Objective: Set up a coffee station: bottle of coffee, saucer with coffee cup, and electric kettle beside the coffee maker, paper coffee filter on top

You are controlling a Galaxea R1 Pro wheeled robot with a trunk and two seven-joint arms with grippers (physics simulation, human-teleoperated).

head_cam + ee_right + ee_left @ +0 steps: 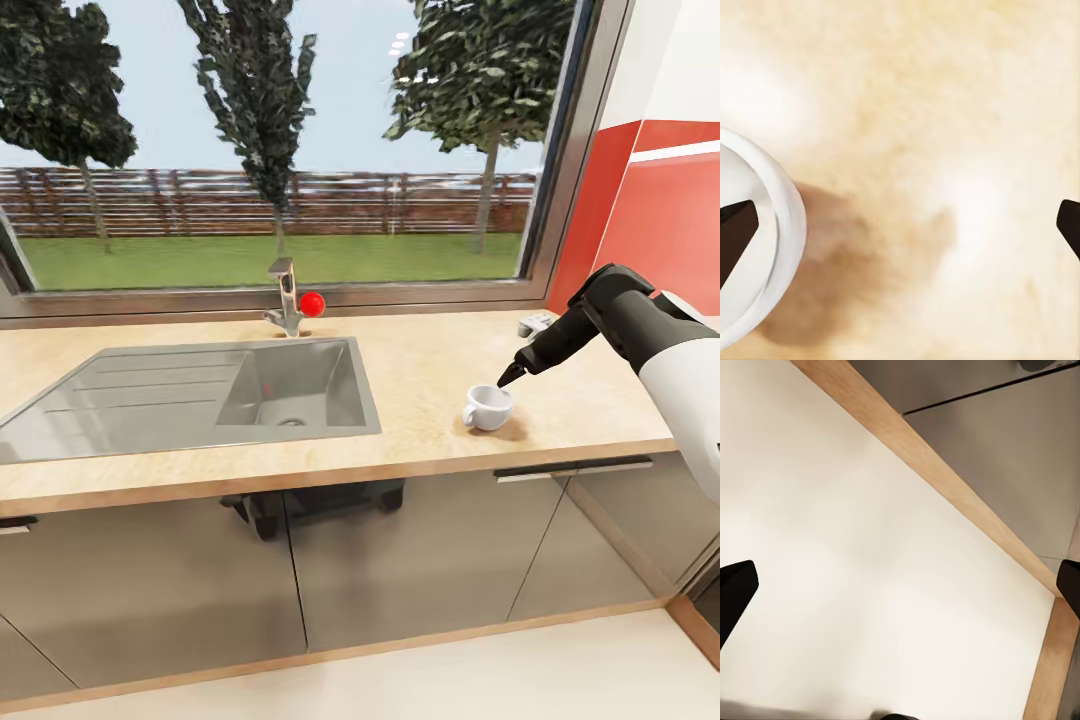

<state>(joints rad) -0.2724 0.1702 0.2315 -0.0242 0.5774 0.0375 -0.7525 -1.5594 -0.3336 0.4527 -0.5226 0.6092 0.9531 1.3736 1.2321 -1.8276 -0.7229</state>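
Note:
A small white coffee cup (487, 405) with its handle toward the sink stands upright on the light wood-grain kitchen countertop (420, 345), right of the sink. My right gripper (514, 375) hangs just above the cup's far right rim, pointing down. In the right wrist view the cup (772, 247) lies under one dark fingertip (735, 232), while the other fingertip (1069, 225) is far off over bare countertop, so the right gripper (900, 225) is open. My left gripper (900, 589) is open over the pale floor, holding nothing.
A steel sink (200, 395) with drainboard fills the counter's left half, with a faucet (285, 297) and a red ball (313, 302) behind it. A small pale object (535, 322) lies near the window sill. Red wall (660, 230) bounds the right. Grey cabinet fronts (420, 560) stand below.

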